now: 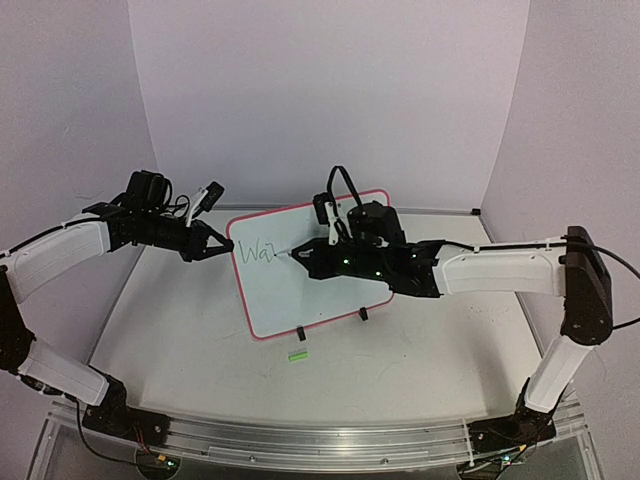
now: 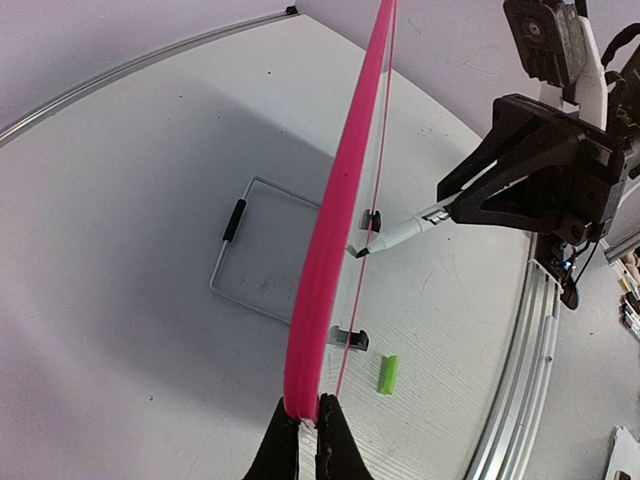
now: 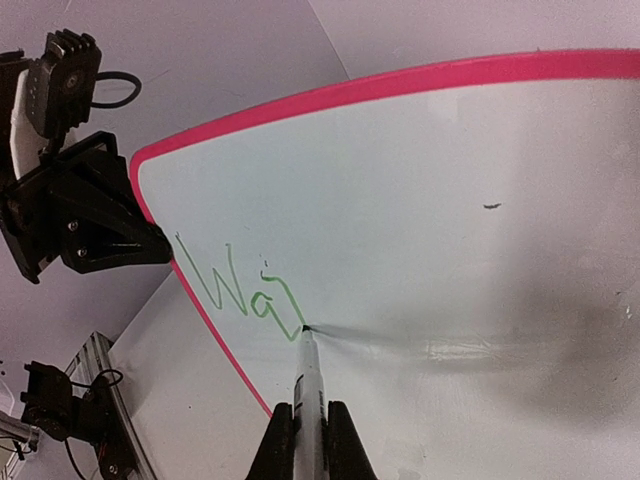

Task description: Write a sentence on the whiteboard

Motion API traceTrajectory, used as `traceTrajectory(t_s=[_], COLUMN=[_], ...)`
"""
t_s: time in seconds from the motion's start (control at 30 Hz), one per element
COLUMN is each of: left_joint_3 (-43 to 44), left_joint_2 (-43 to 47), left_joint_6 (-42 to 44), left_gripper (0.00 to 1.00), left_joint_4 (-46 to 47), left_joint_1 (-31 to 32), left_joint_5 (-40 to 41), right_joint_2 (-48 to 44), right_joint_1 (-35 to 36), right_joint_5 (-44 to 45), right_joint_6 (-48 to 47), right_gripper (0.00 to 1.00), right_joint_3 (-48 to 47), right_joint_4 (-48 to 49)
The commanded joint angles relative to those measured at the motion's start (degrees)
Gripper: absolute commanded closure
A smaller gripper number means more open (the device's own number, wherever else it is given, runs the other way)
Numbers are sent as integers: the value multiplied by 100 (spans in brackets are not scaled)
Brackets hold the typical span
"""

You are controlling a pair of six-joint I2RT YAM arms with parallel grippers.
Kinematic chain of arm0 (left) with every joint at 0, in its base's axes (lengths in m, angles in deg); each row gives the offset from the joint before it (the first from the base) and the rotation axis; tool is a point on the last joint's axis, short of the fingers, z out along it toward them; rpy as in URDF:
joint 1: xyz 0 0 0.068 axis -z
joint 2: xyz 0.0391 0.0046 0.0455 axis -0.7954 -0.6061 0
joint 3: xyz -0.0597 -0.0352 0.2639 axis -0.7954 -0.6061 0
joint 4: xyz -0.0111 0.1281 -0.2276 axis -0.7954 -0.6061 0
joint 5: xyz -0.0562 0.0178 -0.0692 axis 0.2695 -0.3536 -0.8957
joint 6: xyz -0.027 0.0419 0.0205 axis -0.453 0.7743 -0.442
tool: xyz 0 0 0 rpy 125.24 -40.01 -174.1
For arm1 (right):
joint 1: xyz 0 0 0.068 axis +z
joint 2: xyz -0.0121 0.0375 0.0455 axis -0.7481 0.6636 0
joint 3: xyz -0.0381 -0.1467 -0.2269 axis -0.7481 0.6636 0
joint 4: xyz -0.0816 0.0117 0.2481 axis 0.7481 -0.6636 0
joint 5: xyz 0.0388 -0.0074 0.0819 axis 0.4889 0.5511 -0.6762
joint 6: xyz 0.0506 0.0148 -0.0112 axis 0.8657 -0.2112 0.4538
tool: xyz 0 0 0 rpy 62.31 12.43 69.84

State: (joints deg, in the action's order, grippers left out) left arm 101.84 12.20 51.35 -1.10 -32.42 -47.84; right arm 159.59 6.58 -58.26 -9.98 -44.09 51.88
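The whiteboard (image 1: 320,290) with its red-pink frame stands tilted on two black clip feet at the table's middle. My left gripper (image 1: 226,246) is shut on the frame's left edge; in the left wrist view (image 2: 308,425) the frame (image 2: 340,210) runs up from my fingers. My right gripper (image 1: 312,258) is shut on a white marker (image 3: 308,400), its tip touching the board face (image 3: 450,260). The sentence (image 3: 240,290) reads only green "Wa" plus a partial stroke; it also shows in the top view (image 1: 262,251).
A green marker cap (image 1: 297,354) lies on the table in front of the board, also in the left wrist view (image 2: 388,373). A wire stand (image 2: 255,245) lies behind the board. A metal rail (image 1: 300,440) edges the near side.
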Motion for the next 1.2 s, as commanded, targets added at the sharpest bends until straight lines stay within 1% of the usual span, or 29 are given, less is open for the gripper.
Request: traceTrajectory(t_s=[0.0,0.2,0.7,1.17], left_joint_3=[64,64,67,70], left_joint_2=[-101,-96,-87,-91], left_joint_6=[185,196,195,196], left_gripper=[100,100,100,100], left_joint_4=[-191,-188,-201,-198], left_joint_1=[161,163,170,173], left_joint_5=[123,130,131,123], right_joint_2=[-21,-41,-217,-326], right_joint_1=[-50,-46,-44,-44], right_joint_5=[263,269,343,611], right_joint_6=[39,67,175,231], right_gripper=[100,100,100,100], right_joint_3=[38,-87,-60,167], right_joint_4=[10,121,500,692])
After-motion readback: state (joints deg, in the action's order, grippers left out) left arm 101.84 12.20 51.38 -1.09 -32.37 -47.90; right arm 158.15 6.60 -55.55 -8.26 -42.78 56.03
